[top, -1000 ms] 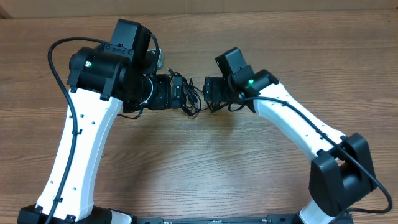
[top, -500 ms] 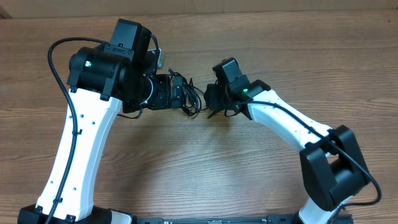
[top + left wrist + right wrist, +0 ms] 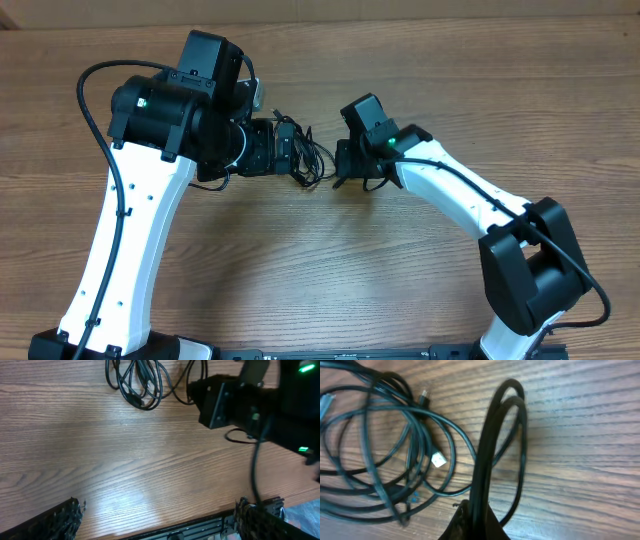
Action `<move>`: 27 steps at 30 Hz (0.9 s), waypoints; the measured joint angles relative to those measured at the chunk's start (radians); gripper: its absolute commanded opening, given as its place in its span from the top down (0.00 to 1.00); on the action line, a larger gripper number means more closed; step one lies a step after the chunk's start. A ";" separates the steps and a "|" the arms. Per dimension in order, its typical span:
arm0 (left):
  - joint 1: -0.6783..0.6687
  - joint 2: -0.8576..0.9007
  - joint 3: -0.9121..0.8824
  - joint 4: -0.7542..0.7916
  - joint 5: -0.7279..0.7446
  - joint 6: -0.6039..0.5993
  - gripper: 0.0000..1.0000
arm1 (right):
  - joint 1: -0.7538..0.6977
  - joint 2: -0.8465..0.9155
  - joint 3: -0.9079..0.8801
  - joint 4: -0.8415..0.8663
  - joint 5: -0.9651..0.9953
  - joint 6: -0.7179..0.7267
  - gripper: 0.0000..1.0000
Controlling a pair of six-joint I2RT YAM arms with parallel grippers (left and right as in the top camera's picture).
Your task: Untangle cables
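The cables (image 3: 312, 160) lie as a loose black tangle on the wooden table between my two grippers. In the right wrist view the tangle (image 3: 385, 460) spreads to the left, with a small silver-tipped plug (image 3: 438, 460) in it. My right gripper (image 3: 475, 517) is shut on a doubled loop of cable (image 3: 502, 420) that rises from the jaws. Overhead, the right gripper (image 3: 342, 165) sits at the tangle's right edge. My left gripper (image 3: 157, 522) is open and empty, its fingertips (image 3: 55, 520) well short of the cables (image 3: 140, 385). Overhead, the left gripper (image 3: 288, 150) is at the tangle's left side.
The right arm's black wrist body (image 3: 240, 400) fills the upper right of the left wrist view. The table's front edge with a metal rail (image 3: 200, 527) shows at the bottom there. Bare wood (image 3: 330, 260) lies between the arm bases.
The right gripper has moved a little down onto the tangle's edge and closed from open onto a cable loop. The left arm has not moved.
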 measured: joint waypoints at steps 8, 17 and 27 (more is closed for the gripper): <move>0.000 0.000 0.000 0.005 0.000 0.000 0.00 | 0.003 -0.193 0.250 -0.175 -0.012 -0.063 0.96; 0.000 0.000 0.000 0.014 0.000 0.000 0.00 | 0.053 -0.531 0.333 -0.193 -0.083 -0.181 0.96; 0.000 0.000 0.000 0.006 0.005 0.000 0.02 | 0.059 -0.550 0.333 -0.142 -0.197 -0.200 0.96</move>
